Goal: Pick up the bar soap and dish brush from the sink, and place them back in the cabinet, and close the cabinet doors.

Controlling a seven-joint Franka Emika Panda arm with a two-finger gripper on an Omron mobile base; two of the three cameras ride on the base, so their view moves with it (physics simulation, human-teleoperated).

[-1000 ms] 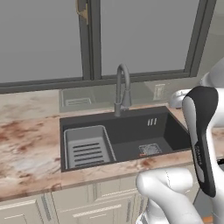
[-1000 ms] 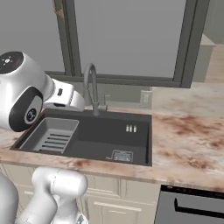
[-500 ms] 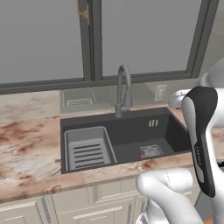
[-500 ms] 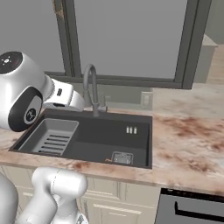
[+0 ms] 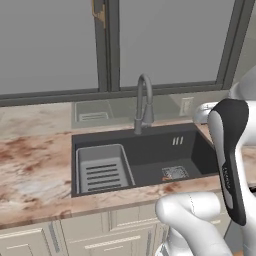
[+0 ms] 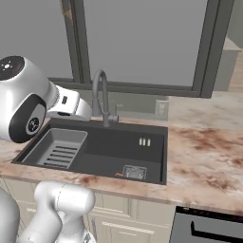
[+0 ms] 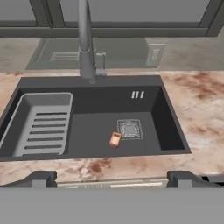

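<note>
Now the hand (image 7: pixel 111 177) hovers spread wide and empty above the sink (image 7: pixel 167 111); first pick ahead (soap (image 7: pixel 115 139) beside the drain (image 7: pixel 130 129)) needs a descent.

The sink (image 7: pixel 87 131) sits sunk in the counter (image 7: pixel 197 105), the faucet (image 7: pixel 85 43) behind it under the window (image 6: pixel 142 42). Inside, the rack insert (image 7: pixel 41 124) lies left; the bar soap (image 7: pixel 115 139) lies just beside the drain (image 7: pixel 130 129)

Sink (image 7: pixel 170 127) floor lies open around the bar soap (image 7: pixel 115 139) — faucet (image 7: pixel 86 52) behind, rack (image 7: pixel 43 124) alongside.
</note>
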